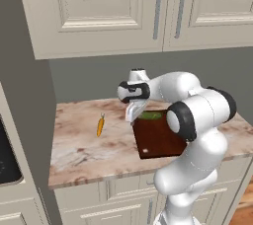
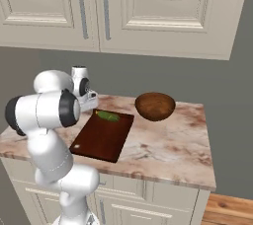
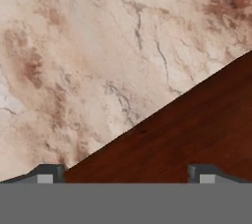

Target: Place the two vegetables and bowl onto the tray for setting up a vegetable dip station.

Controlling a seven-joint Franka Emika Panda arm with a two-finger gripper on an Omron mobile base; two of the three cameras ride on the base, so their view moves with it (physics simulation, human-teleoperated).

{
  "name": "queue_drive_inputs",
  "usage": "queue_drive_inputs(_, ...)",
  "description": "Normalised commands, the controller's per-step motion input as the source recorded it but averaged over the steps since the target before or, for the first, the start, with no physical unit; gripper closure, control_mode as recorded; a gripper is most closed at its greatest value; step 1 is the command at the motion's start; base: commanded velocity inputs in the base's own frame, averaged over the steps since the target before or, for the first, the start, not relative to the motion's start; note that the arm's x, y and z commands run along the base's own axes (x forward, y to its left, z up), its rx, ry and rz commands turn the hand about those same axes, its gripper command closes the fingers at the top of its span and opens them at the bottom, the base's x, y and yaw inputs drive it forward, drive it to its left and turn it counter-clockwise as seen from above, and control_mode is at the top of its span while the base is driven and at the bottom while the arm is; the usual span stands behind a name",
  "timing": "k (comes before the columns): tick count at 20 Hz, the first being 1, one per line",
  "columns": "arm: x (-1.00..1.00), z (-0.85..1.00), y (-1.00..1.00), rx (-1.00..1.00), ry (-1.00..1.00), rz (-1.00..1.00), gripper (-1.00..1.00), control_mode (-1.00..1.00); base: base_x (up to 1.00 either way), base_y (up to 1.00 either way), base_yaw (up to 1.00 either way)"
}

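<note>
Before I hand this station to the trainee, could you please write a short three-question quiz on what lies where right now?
1. True or false: the cucumber already lies on the tray.
2. Which item sits on the bare counter on the far side of the tool from the tray? A) the bowl B) the carrot C) the cucumber
3. Fill in: the tool's jaws stand ____, holding nothing.

Key: 1 true; 2 B; 3 open.

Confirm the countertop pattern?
Pinkish-beige marble countertop with grey veins and reddish-brown blotches, clearest in the hand view.
</note>
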Motion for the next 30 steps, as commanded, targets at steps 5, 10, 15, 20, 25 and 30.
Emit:
queue_drive_inputs(5, -0.01, 0.05, 0.58, 0.00, 0.00, -0.23, -1.00, -1.00, 0.00, 0.00, 0.00)
queue_drive_inputs(10, 0.00, 0.00, 0.64, -0.02, 0.00, -0.27, -1.00, -1.00, 0.00, 0.00, 0.00)
queue_drive_inputs(15, 0.04, 0.00, 0.55, 0.00, 0.00, -0.29, -1.00, -1.00, 0.00, 0.00, 0.00)
queue_drive_inputs(20, 0.27, 0.00, 0.30, -0.01, 0.00, -0.28, -1.00, -1.00, 0.00, 0.00, 0.00)
queue_drive_inputs(25, 0.28, -0.03, 0.26, -0.04, 0.00, -0.26, -1.00, -1.00, 0.00, 0.00, 0.00)
queue_drive_inputs(30, 0.28, -0.10, 0.22, -0.02, 0.00, -0.19, -1.00, -1.00, 0.00, 0.00, 0.00)
